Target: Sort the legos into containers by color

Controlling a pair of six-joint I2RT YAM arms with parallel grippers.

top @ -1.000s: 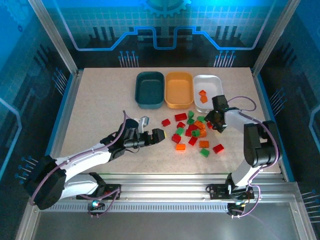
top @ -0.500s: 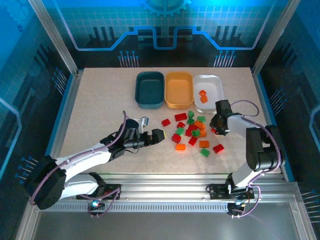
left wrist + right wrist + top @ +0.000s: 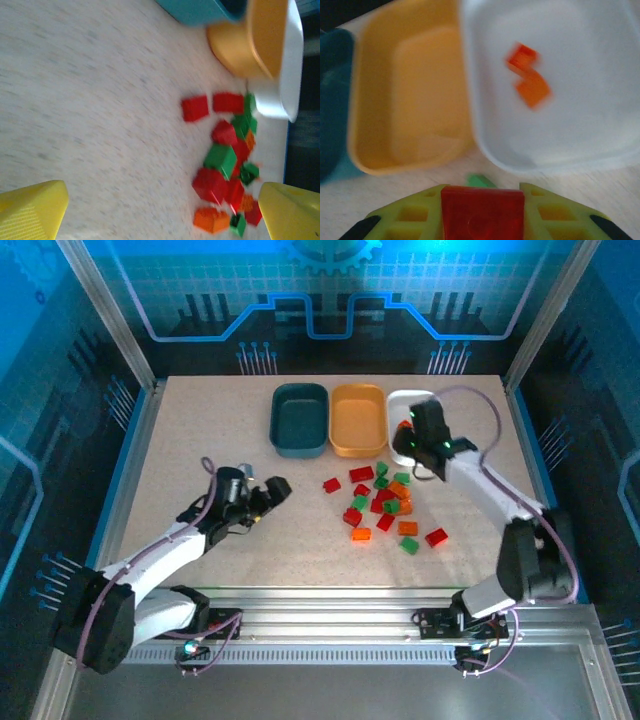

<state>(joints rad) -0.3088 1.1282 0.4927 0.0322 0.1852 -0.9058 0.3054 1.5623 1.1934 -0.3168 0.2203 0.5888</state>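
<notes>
A loose pile of red, orange and green legos [image 3: 385, 502] lies in the middle of the table, in front of three containers in a row. They are a dark teal tray [image 3: 300, 418], an orange tray [image 3: 359, 418] and a white tray [image 3: 428, 402]. My right gripper [image 3: 404, 445] hovers at the white tray's near left corner, shut on a red lego [image 3: 482, 212]. Two orange-red legos [image 3: 527, 75] lie in the white tray [image 3: 580, 125]. My left gripper [image 3: 272, 492] stands open over bare table left of the pile [image 3: 225, 165], holding nothing.
The orange tray [image 3: 405, 100] and teal tray [image 3: 335, 100] look empty. A green lego [image 3: 480, 180] lies on the table just below the held red one. Bare tabletop stretches to the left and front of the pile; metal frame rails border the table.
My right gripper closed on a red lego at the pile's right edge and carried it up and left to the white tray. My left arm drew back to the left, away from the pile.
</notes>
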